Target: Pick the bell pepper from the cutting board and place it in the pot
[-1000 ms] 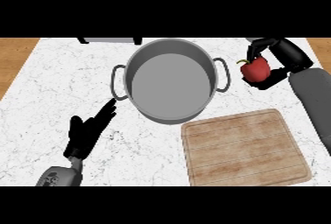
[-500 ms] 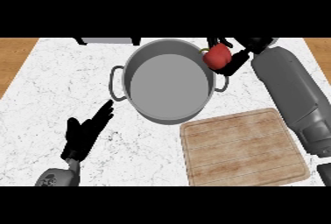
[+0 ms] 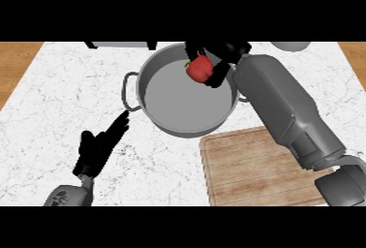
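Pepper (image 3: 199, 69), red, sits within the curled fingers of the right hand (image 3: 218, 58), just below and left of its palm, above the far inner part of the pot (image 3: 187, 127). The cutting board (image 3: 257, 167) lies well below that hand, beside its forearm. The left hand (image 3: 99, 149) rests with straight fingers, fingertips near the pot's handle.

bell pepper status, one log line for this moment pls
bell pepper: held over pot | right hand: shut on it | left hand: open, on counter | cutting board: bare
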### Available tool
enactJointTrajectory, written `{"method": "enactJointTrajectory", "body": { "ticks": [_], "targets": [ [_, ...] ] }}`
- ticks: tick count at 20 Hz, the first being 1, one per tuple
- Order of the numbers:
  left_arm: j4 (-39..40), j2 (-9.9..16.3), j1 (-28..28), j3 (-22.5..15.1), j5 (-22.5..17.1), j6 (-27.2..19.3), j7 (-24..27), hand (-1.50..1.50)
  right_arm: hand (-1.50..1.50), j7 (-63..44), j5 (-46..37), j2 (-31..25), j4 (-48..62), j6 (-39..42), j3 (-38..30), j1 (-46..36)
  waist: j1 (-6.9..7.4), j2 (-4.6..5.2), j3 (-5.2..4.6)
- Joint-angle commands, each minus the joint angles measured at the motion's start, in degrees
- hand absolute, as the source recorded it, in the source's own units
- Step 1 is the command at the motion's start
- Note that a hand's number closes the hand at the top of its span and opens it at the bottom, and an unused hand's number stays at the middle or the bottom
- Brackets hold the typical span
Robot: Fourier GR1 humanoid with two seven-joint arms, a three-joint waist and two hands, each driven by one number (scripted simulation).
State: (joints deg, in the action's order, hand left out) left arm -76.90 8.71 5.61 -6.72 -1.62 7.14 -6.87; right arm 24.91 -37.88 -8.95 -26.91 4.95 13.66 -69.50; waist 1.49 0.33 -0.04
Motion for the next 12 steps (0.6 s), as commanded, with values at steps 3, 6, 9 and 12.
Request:
{"method": "enactJointTrajectory", "body": {
  "ticks": [3, 6, 9, 12],
  "targets": [
    [-1.28, -0.68, 1.22, -0.50, 0.01, -0.07, -2.74, 0.00, 1.50, -9.58, -11.33, 5.37, 1.87, -7.60, 8.48, -1.94, -0.20, -0.21, 0.01],
    [0.41, -1.35, 3.81, -0.62, 0.44, -0.13, -2.80, 0.00, 1.50, -12.22, -13.02, 8.20, 10.39, -4.38, 9.14, -4.25, 1.01, 0.61, -0.02],
    [-0.18, 0.31, 2.68, 0.55, -0.04, 0.70, -2.05, 0.00, 1.50, -17.34, -14.42, 8.60, 15.35, 2.66, 10.48, -5.21, 1.55, 0.75, -0.07],
    [0.52, -1.25, 2.88, -0.42, 0.45, 0.22, -2.08, 0.00, -1.50, -21.43, -13.24, 8.88, 15.11, 6.80, 11.77, -3.94, 1.86, 0.60, -0.04]
  ]
}}
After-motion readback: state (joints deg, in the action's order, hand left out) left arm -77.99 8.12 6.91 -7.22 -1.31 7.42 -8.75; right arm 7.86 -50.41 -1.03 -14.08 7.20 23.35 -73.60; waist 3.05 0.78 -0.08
